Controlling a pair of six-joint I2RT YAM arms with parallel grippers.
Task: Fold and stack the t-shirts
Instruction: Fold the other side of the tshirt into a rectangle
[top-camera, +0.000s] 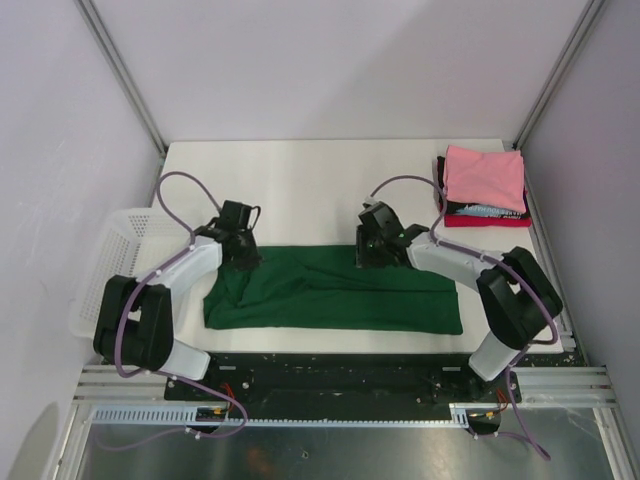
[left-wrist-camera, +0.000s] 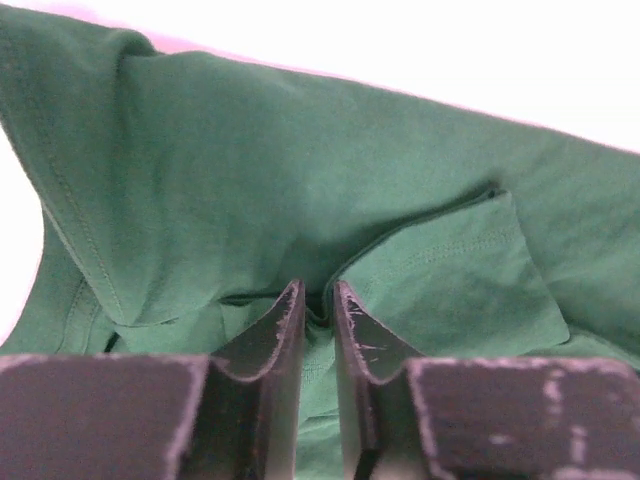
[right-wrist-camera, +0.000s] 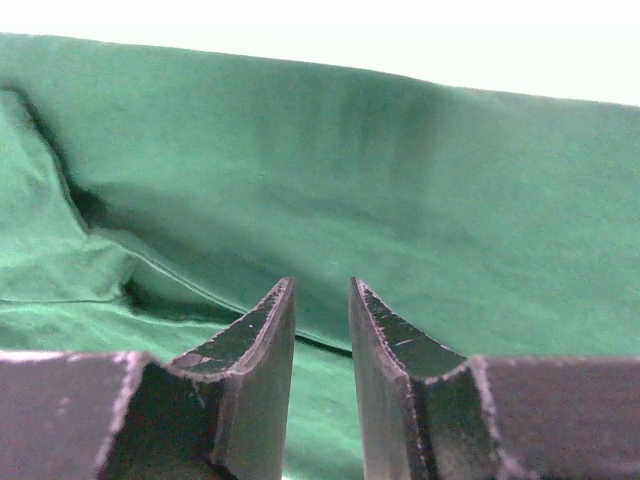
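Pinching green t-shirt (top-camera: 340, 295) far edge: left gripper (left-wrist-camera: 318, 290).

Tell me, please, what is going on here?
Both arms are working on the green shirt, spread as a long band across the near side of the table. The left tool pinches a wrinkle at its far edge; the right tool sits on that edge too, grip unclear. A stack of folded shirts, pink on top, sits at the far right.
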